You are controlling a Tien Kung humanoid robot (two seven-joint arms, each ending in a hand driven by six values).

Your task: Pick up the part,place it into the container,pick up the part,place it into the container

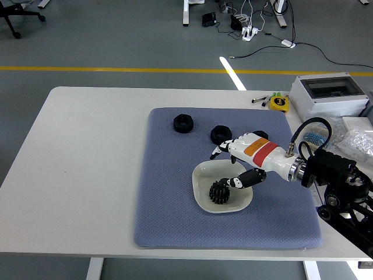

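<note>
A black gear-shaped part (220,191) lies in the white dish (203,198) on the blue mat. My right hand (233,163) hovers just above and to the right of the dish, fingers spread and holding nothing, its thumb close to the gear. Further back on the mat sit black nut-like parts: one (183,123) at the far left and one (220,133) in the middle. A third is hidden behind my hand. My left arm is out of view.
The blue mat (169,192) covers the table's middle. At the back right stand a grey box (329,96) with a clear lid, a yellow tape measure (279,103) and plastic bags (355,143). Cables lie on the floor beyond.
</note>
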